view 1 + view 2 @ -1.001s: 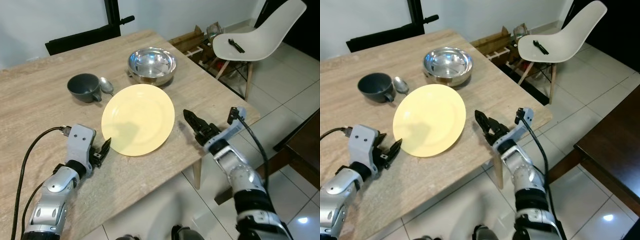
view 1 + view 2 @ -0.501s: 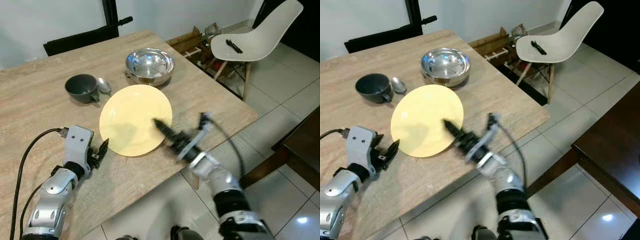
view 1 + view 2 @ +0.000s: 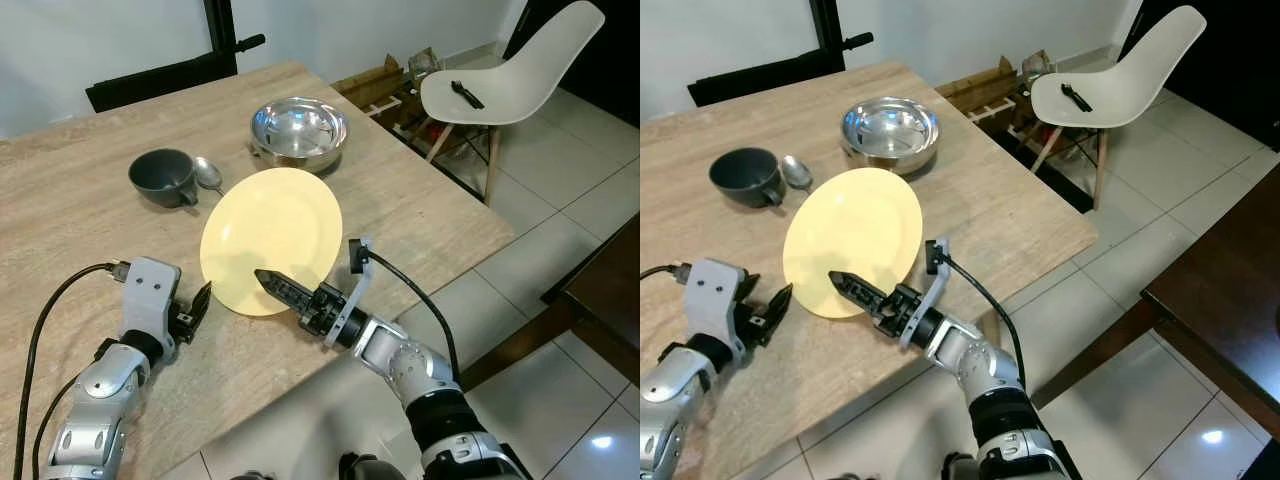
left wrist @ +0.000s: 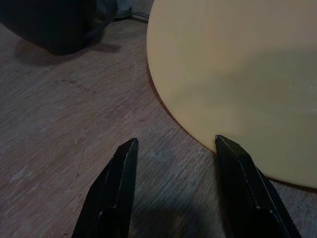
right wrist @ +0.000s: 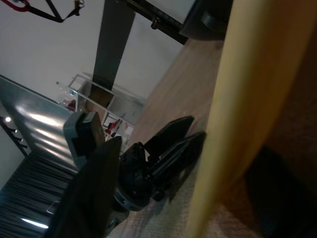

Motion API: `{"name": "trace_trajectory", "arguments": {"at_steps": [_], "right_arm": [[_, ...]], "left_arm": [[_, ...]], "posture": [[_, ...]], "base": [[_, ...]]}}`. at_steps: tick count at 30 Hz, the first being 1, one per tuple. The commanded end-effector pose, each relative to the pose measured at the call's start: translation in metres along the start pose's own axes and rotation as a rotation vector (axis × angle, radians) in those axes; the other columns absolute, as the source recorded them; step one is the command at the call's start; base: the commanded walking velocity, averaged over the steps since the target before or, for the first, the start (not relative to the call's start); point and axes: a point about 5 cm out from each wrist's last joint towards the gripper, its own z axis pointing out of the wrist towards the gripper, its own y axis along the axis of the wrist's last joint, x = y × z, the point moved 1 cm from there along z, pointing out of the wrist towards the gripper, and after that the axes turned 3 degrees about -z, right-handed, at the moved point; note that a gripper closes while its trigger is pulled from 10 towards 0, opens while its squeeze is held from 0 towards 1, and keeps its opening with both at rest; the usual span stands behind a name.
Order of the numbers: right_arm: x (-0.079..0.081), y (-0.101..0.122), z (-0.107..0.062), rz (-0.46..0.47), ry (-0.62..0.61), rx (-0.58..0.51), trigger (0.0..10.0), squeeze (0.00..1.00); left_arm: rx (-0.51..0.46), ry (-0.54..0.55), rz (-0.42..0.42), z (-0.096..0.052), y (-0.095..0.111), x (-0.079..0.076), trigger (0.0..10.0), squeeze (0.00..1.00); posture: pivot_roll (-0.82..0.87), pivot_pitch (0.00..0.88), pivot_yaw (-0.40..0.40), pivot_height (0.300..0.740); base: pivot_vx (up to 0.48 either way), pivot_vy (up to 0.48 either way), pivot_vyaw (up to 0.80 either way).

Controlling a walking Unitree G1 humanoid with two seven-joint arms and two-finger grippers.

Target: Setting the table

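Observation:
A yellow plate (image 3: 272,225) lies in the middle of the wooden table (image 3: 70,215). My right gripper (image 3: 264,278) reaches in from the right, low along the plate's near rim. It is open. In the right wrist view the plate's rim (image 5: 237,94) runs between the fingers, with a gap to the finger (image 5: 94,188) on the table side. My left gripper (image 3: 203,296) rests open on the table just left of the plate's near edge, its fingertips (image 4: 130,148) close to the rim (image 4: 198,134) without touching. A dark grey cup (image 3: 164,175), a spoon (image 3: 208,172) and a steel bowl (image 3: 298,128) stand behind the plate.
The table's right edge and near corner (image 3: 505,235) drop to a tiled floor (image 3: 570,190). A white chair (image 3: 520,70) with a small black object (image 3: 467,93) on its seat stands at the far right. A black frame (image 3: 215,40) rises behind the table.
My right arm has swung left from the table's right edge, across the front, to the plate's near rim. The left gripper has stayed almost still beside the plate.

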Motion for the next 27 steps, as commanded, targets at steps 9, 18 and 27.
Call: {"name": "trace_trajectory", "arguments": {"at_steps": [9, 18, 27], "right_arm": [[-0.005, -0.014, 0.015, 0.037, -0.107, -0.069, 0.0, 0.0], [-0.009, 0.005, 0.023, 0.007, -0.188, -0.203, 0.0, 0.0], [-0.007, 0.004, 0.027, -0.002, -0.178, -0.212, 0.0, 0.0]], "left_arm": [[0.158, -0.003, -0.028, -0.009, -0.033, -0.006, 10.0, 0.0], [0.166, -0.004, -0.027, -0.012, -0.036, -0.006, 10.0, 0.0], [0.172, -0.003, -0.023, -0.012, -0.037, -0.006, 10.0, 0.0]], "posture": [[0.01, 0.113, 0.002, 0.74], [0.01, 0.109, -0.001, 0.74], [0.01, 0.098, 0.002, 0.74]], "base": [[0.0, 0.0, 0.0], [0.0, 0.0, 0.0], [0.0, 0.0, 0.0]]}}
